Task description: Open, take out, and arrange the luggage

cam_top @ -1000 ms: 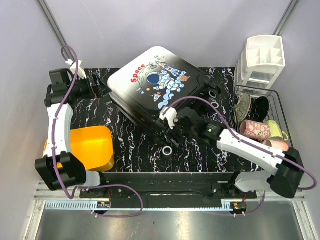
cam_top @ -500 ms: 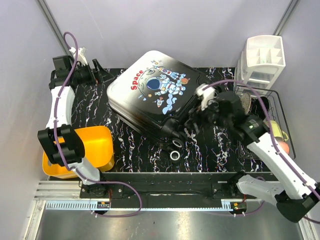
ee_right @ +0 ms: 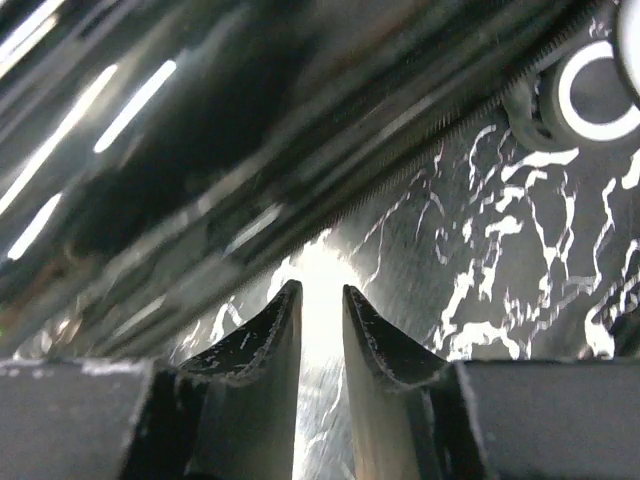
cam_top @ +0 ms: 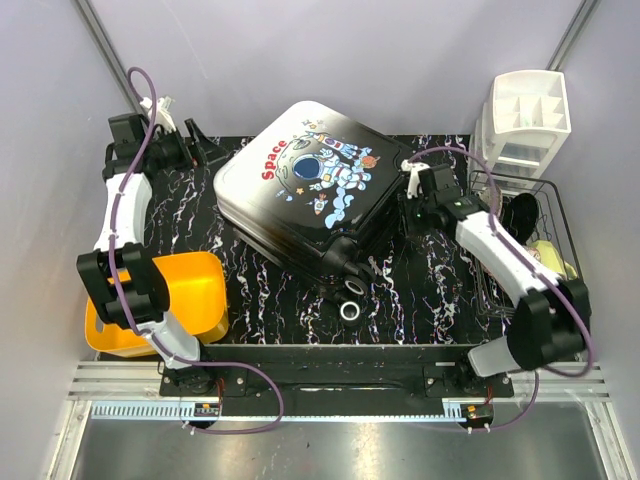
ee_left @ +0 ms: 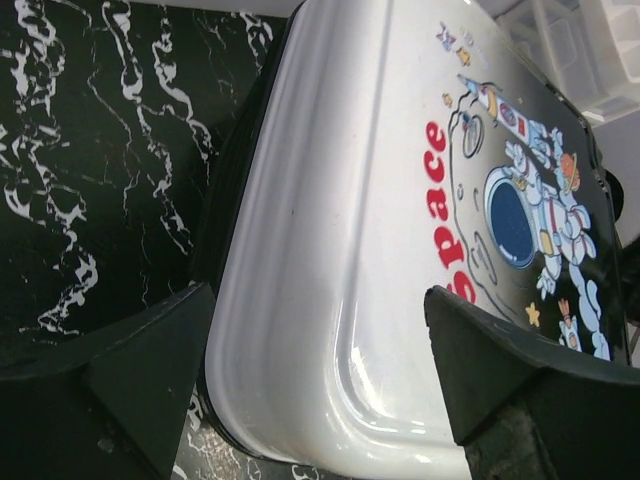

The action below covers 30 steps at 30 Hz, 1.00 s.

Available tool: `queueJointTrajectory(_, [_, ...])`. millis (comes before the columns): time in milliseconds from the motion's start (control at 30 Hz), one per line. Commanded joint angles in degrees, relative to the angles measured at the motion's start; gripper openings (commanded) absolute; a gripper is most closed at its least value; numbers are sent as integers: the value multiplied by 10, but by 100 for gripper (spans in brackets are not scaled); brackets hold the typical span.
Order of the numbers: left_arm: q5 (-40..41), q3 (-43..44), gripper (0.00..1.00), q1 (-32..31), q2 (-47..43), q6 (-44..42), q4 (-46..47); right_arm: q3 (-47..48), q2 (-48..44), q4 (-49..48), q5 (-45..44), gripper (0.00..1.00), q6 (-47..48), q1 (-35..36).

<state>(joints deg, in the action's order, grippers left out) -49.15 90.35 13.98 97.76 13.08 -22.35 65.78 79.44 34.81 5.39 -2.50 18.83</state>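
Note:
The luggage [cam_top: 310,195] lies closed on the black marble table, white astronaut panel up, wheels [cam_top: 350,298] toward the near edge. My left gripper [cam_top: 207,147] is open at the back left and points at the case's left end. In the left wrist view its jaws [ee_left: 318,295] stand wide apart with the white panel [ee_left: 380,200] between and beyond them, not touching it. My right gripper [cam_top: 403,212] is at the case's right side. In the right wrist view its fingers [ee_right: 320,288] are nearly together and empty, just below the case's zipper seam [ee_right: 430,150], with a wheel [ee_right: 600,90] nearby.
A yellow-orange bin [cam_top: 180,295] stands at the near left. A white compartmented organizer [cam_top: 525,120] stands at the back right. A wire basket [cam_top: 545,195] with cups and plates is at the right edge.
My right arm swung from the case's near edge round to its right side. My left arm moved toward the back left corner. The case shifted slightly toward the near side.

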Motion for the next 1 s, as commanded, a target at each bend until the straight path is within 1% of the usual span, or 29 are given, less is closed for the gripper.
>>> queueJointTrajectory(0, [-8, -39, 91, 15, -48, -11, 22, 11, 85, -138, -23, 31, 54, 0])
queueJointTrajectory(33, [-8, -46, 91, 23, -51, -11, 21, 31, 103, -175, -17, 31, 69, 0])
queueJointTrajectory(67, [-9, -57, 91, 26, -55, -10, 20, 46, 141, -189, -7, 30, 78, 0])
queueJointTrajectory(133, [-10, -68, 91, 42, -65, -6, 21, 99, 179, -224, 16, 30, 96, 1])
queueJointTrajectory(200, [-10, -83, 91, 57, -78, -3, 22, 139, 236, -242, 56, 29, 96, 2])
queueJointTrajectory(233, [-10, -88, 91, 61, -82, -3, 22, 185, 256, -253, 82, 28, 88, 3])
queueJointTrajectory(267, [-9, -98, 91, 66, -91, -2, 22, 208, 294, -259, 93, 28, 82, 5])
queueJointTrajectory(300, [-9, -104, 91, 73, -94, -2, 23, 231, 313, -264, 99, 28, 80, 9])
queueJointTrajectory(333, [-6, -110, 91, 76, -97, -2, 23, 278, 331, -272, 101, 28, 84, 16])
queueJointTrajectory(367, [-4, -117, 91, 77, -103, -2, 21, 301, 365, -276, 108, 29, 86, 20])
queueJointTrajectory(467, [-2, -124, 91, 84, -107, -1, 19, 384, 419, -280, 110, 31, 81, 24])
queueJointTrajectory(533, [-2, -120, 91, 90, -108, -2, 14, 423, 430, -274, 105, 33, 86, 22])
queueJointTrajectory(633, [-8, -105, 91, 94, -106, -9, 4, 408, 409, -272, 116, 38, 92, 11])
queueJointTrajectory(667, [-10, -99, 91, 95, -101, -10, 0, 397, 383, -270, 123, 41, 93, -2])
queueJointTrajectory(700, [-23, -94, 91, 96, -100, -12, -2, 366, 367, -267, 132, 48, 94, -10])
queueJointTrajectory(800, [-50, -80, 91, 96, -93, -17, -7, 318, 301, -247, 214, 61, 104, -58])
queueJointTrajectory(833, [-55, -76, 91, 95, -93, -18, -6, 290, 288, -228, 272, 71, 119, -74])
queueJointTrajectory(867, [-60, -75, 91, 95, -92, -18, -5, 276, 261, -217, 300, 75, 130, -98])
queueJointTrajectory(900, [-67, -74, 91, 92, -93, -19, -2, 249, 249, -205, 322, 79, 162, -109])
queueJointTrajectory(933, [-67, -72, 91, 91, -94, -24, -3, 232, 238, -182, 349, 86, 180, -116])
queueJointTrajectory(967, [-65, -71, 91, 87, -100, -28, -2, 213, 211, -174, 359, 88, 196, -121])
